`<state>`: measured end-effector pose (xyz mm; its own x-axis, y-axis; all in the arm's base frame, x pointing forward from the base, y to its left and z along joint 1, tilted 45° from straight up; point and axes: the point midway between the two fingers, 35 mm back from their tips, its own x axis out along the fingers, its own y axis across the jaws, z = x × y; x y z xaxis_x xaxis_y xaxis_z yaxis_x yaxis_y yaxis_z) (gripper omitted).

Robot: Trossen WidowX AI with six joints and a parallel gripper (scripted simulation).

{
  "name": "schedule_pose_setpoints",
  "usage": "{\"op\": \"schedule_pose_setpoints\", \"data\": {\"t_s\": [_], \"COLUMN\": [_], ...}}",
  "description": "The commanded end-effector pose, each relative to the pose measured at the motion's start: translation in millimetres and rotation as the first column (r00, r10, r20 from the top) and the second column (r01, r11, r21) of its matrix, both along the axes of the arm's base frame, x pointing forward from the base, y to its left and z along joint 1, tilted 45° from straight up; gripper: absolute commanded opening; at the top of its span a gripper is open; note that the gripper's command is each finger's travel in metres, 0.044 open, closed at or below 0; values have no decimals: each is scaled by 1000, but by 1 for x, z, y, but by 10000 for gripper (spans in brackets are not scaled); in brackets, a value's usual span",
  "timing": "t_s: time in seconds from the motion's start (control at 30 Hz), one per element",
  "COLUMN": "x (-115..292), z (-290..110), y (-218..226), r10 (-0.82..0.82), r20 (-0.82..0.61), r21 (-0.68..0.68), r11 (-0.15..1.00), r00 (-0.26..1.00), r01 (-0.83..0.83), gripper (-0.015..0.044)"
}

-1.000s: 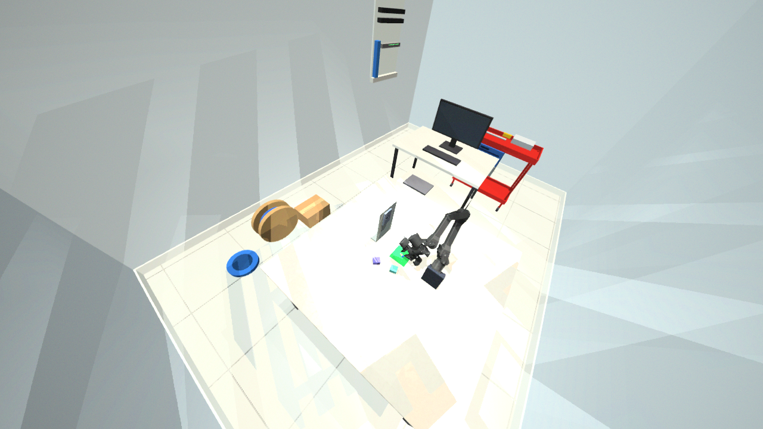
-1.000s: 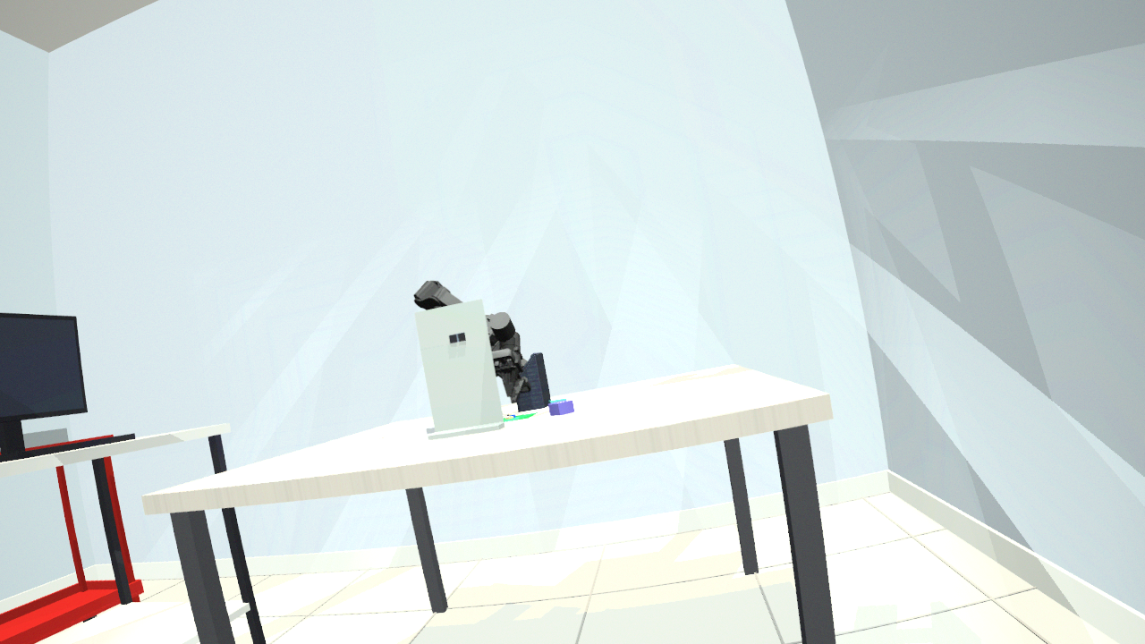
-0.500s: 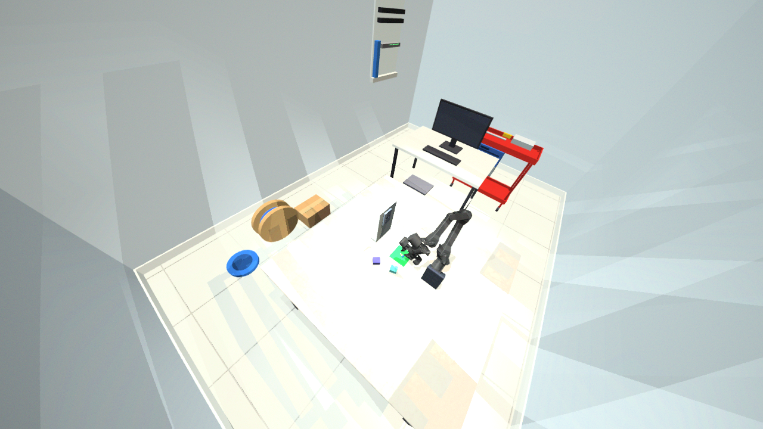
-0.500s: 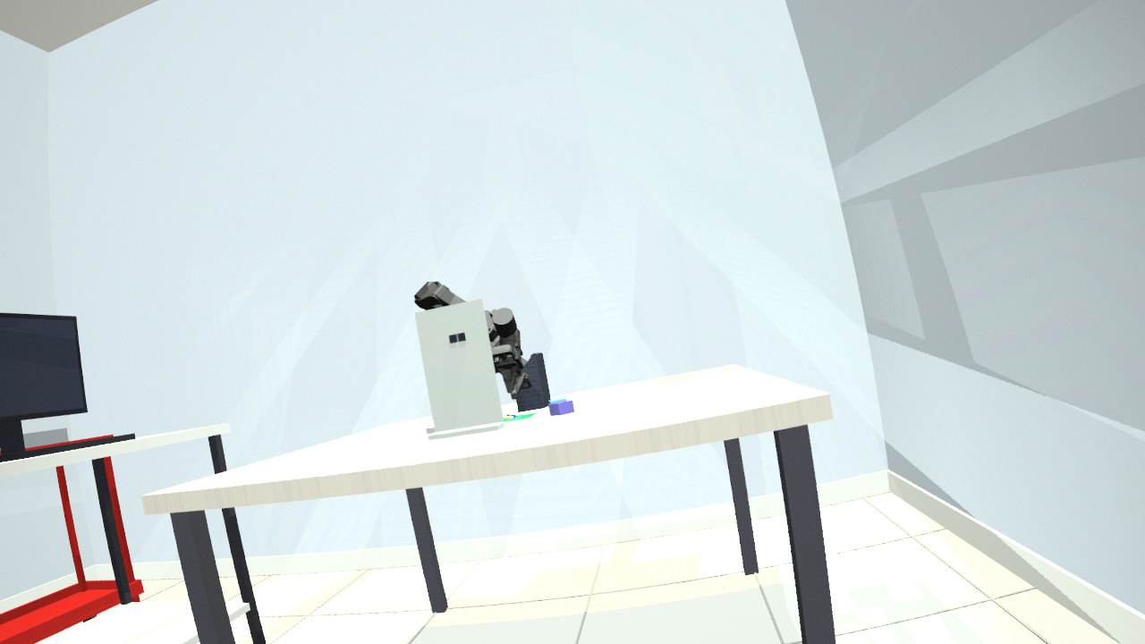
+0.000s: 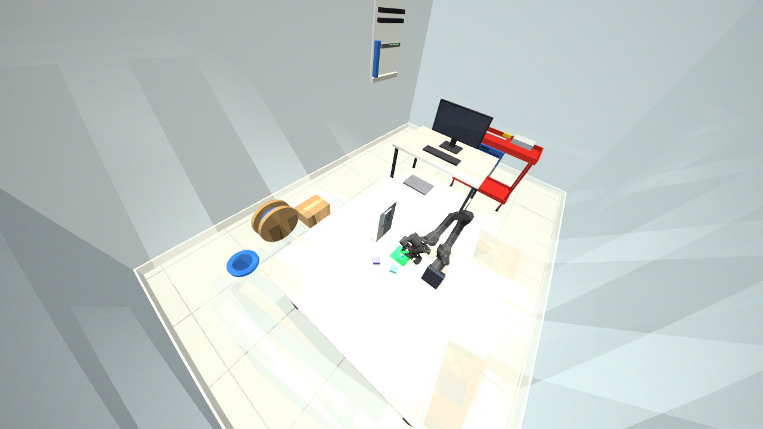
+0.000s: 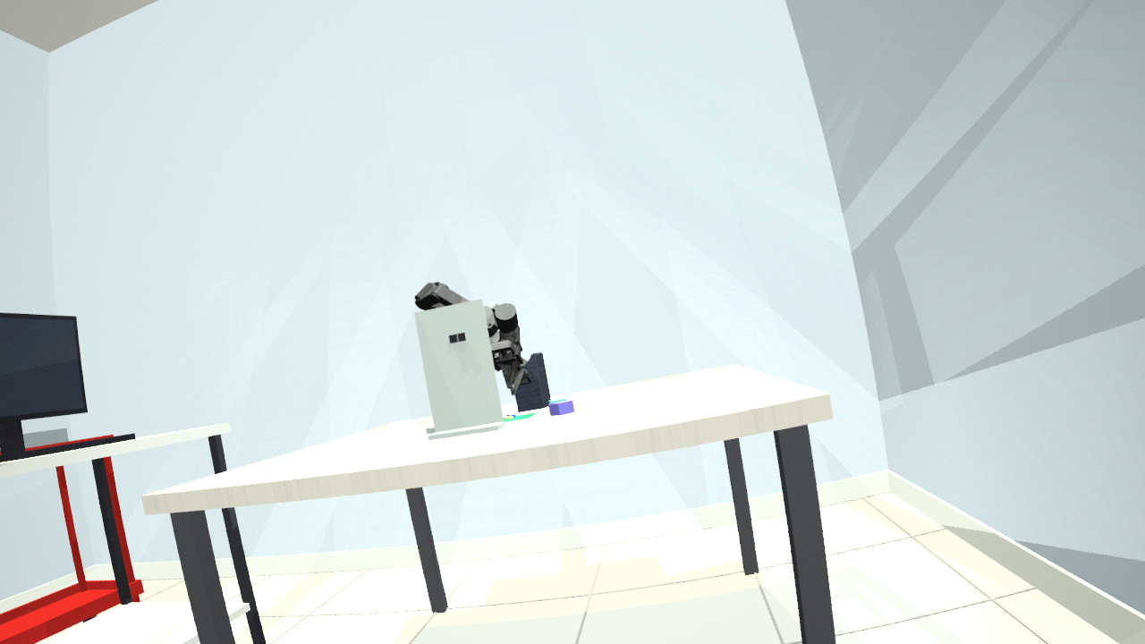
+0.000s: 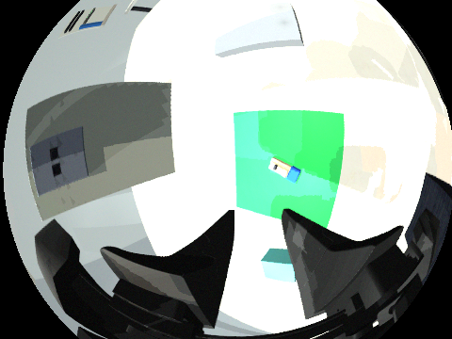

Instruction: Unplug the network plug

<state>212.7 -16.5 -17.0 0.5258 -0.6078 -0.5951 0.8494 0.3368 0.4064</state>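
The small plug point(image 7: 284, 169), white with a blue end, lies flat on the green marked square point(image 7: 314, 132) point(image 5: 397, 257) on the white table point(image 6: 640, 416). My gripper point(image 7: 259, 215) point(image 5: 411, 250) hangs above the near edge of the square, fingers apart with nothing between them, clear of the plug. The upright grey panel point(image 7: 101, 132) point(image 5: 385, 221) point(image 6: 456, 368) stands to the left, and its two dark sockets point(image 7: 56, 160) look empty. In the exterior view the panel hides much of the arm.
A cyan block point(image 7: 277, 264) point(image 5: 393, 270) lies on the table just below my fingers. A purple block point(image 5: 376, 260) point(image 6: 561, 407) lies farther left. The arm's dark base box point(image 5: 433, 277) sits behind me. A desk with a monitor point(image 5: 461, 125) stands beyond the table.
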Motion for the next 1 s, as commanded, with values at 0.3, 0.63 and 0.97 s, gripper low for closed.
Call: {"op": "schedule_pose_setpoints", "data": {"t_s": [0.3,0.63,0.97], "x": [2,1,-1], "z": [9,16,24], "y": [8,14,20], "r10": [-3,-3,-2], "r20": [10,11,13], "r21": [0,-2,-5], "r11": [1000,1000,1000], "r00": [1000,1000,1000], "r01": [3,3,2], "gripper": [156,156,156]}}
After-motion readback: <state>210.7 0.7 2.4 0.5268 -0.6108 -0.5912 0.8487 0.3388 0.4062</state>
